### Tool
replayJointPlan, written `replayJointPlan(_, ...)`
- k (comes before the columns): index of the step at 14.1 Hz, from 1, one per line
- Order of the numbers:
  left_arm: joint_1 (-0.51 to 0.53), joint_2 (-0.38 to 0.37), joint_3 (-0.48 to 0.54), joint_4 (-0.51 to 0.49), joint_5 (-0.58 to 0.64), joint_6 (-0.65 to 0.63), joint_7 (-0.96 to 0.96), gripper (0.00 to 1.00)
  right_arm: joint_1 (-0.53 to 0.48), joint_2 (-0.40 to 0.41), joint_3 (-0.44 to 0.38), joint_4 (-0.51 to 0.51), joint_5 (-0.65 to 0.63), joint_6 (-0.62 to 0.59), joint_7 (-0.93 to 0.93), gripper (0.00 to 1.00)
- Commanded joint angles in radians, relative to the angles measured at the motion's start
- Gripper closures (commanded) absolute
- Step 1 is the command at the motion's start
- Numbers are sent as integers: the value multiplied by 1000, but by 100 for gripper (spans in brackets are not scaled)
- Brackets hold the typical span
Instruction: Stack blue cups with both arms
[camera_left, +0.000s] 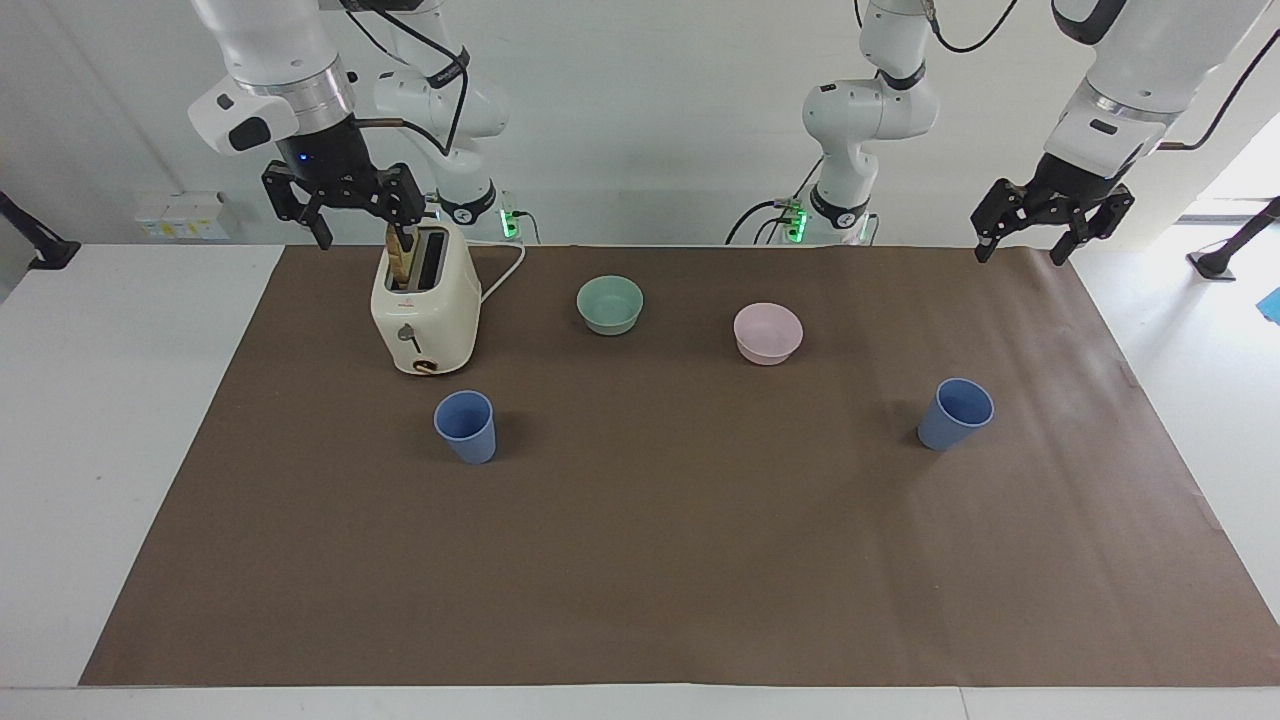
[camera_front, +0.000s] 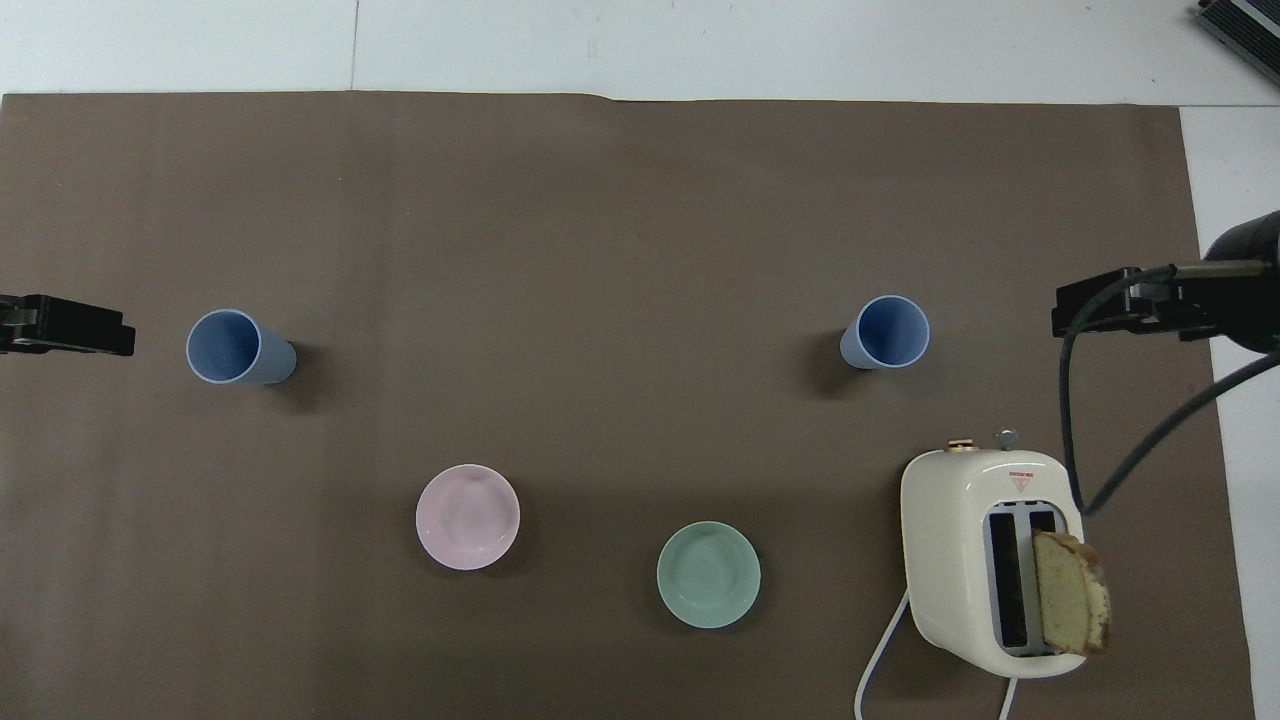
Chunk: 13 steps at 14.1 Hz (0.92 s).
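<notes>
While both arms wait raised, the left gripper (camera_left: 1052, 230) hangs with fingers spread wide and holding nothing over the mat's edge at the left arm's end, and the right gripper (camera_left: 345, 215), equally wide and empty, hangs over the mat at the right arm's end. One blue cup (camera_left: 957, 413) stands upright toward the left arm's end; the other blue cup (camera_left: 466, 426) stands just beside the toaster, farther from the robots than it. The two are well apart. The toaster bears a small red label (camera_front: 1019, 480), too small to read. A bread slice (camera_front: 1072, 605) sits in its slot.
</notes>
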Motion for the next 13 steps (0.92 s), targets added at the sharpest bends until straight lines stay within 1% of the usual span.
replayJointPlan(1, -11, -17, 6, -16, -5, 10, -3, 0, -19, -23, 4, -27, 26, 8, -4, 0)
replayJointPlan(10, -2, -19, 4, -21, -5, 15, -10, 0, -19, -23, 4, -27, 26, 8, -4, 0)
replayJointPlan(13, 8, -17, 12, -49, -5, 27, -9, 0, -19, -23, 4, -27, 26, 8, -4, 0)
